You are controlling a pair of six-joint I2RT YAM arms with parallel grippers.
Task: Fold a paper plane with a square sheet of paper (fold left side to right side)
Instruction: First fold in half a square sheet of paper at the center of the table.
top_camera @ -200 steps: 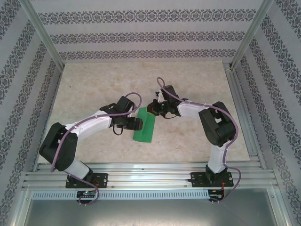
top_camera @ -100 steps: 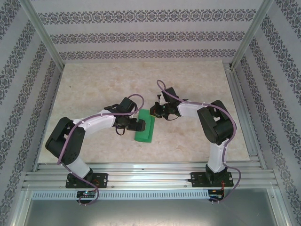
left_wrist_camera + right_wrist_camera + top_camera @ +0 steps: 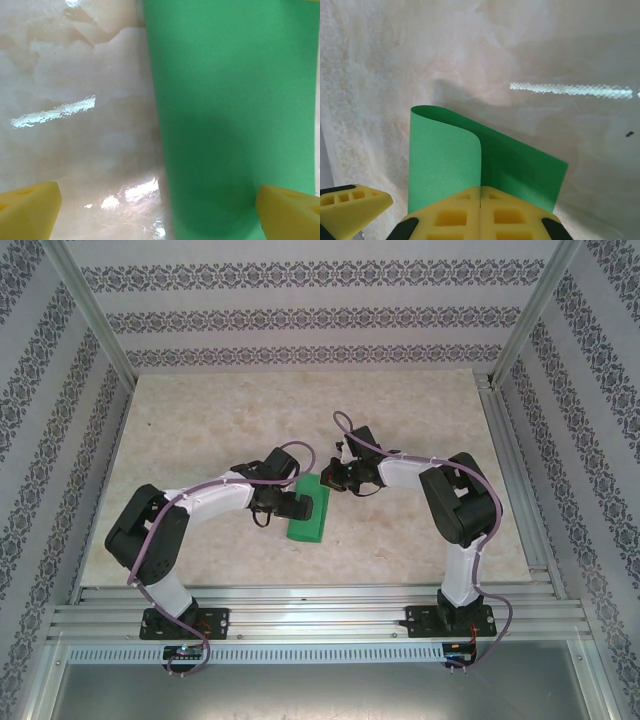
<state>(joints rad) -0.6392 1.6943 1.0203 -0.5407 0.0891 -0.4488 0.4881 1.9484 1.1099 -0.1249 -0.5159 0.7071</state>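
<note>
Paper sheet (image 3: pixel 308 516): we see right gripper (image 3: pixel 480 190) pinching its far end, left gripper (image 3: pixel 159 205) spread astride its left edge.

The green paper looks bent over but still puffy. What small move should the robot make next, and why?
Probably lower the open left gripper and press along the bend. The right gripper is shut on the square sheet of paper, which curls over in a rounded loop, not yet a flat crease. The left gripper hangs over its edge.

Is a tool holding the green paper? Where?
The right tool seems to pinch the green paper at its far end; the left tool is open, holding nothing.
</note>
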